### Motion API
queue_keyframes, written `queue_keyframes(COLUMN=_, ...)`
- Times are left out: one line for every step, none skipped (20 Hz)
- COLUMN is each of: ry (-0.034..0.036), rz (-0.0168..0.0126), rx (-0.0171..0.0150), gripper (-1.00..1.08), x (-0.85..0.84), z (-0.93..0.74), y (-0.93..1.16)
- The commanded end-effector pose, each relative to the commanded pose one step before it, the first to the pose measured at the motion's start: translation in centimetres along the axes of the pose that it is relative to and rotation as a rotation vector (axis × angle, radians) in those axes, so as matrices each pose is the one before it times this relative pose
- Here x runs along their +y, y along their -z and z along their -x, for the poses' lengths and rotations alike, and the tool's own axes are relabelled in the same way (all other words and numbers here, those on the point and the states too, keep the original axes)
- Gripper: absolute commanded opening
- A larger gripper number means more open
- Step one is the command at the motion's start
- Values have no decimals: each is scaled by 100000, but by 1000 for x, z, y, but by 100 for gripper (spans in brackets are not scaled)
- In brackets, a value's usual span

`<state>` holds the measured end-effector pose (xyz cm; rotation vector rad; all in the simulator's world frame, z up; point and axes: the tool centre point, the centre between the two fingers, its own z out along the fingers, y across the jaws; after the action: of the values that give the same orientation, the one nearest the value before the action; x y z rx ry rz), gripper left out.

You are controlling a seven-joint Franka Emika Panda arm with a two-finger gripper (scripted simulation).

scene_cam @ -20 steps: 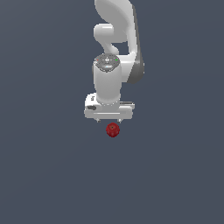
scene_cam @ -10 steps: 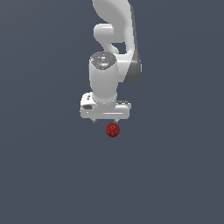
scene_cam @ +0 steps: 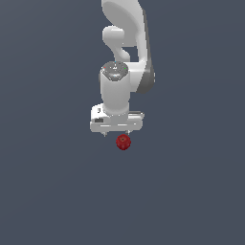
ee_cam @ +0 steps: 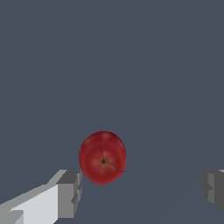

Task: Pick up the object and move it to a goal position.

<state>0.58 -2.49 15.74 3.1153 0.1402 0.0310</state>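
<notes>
Gripper (ee_cam: 142,192) hangs wide open above the red ball (ee_cam: 102,157), which sits off-centre, just beside one finger (ee_cam: 70,192).

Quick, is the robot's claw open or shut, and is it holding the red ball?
Gripper: open, holding nothing; the red ball sits between the fingers, closer to one, not gripped.

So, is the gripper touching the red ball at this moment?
Apart. In the wrist view the red ball sits between the open fingers, with a thin strip of grey floor showing beside the near one. The gripper has not closed.
</notes>
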Motion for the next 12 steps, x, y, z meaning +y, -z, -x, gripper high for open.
queue_keyframes(ry=4714, rz=-146, rx=-233, gripper=100, x=-296, z=188, y=-626)
queue_keyframes(ry=2221, rz=-78, rx=-92, gripper=100, x=-144, z=80, y=-287)
queue_keyframes(ry=2376, rz=-90, rx=-95, gripper=100, x=-157, z=84, y=-305)
queue_keyframes(ry=2533, rz=-103, rx=-96, gripper=100, x=-171, z=87, y=-324)
queue_keyframes(ry=2689, rz=-118, rx=-96, gripper=100, x=-185, z=89, y=-342)
queue_keyframes(ry=2847, rz=-135, rx=-95, gripper=100, x=-201, z=91, y=-360)
queue_keyframes(ry=2989, rz=-151, rx=-91, gripper=100, x=-215, z=91, y=-375)
queue_keyframes(ry=2910, rz=-157, rx=-81, gripper=100, x=-215, z=84, y=-363)
queue_keyframes(ry=2753, rz=-156, rx=-68, gripper=100, x=-207, z=75, y=-341)
queue_keyframes(ry=2596, rz=-155, rx=-57, gripper=100, x=-199, z=67, y=-319)
queue_keyframes(ry=2441, rz=-151, rx=-46, gripper=100, x=-191, z=59, y=-298)
queue_keyframes(ry=2283, rz=-147, rx=-37, gripper=100, x=-181, z=51, y=-278)
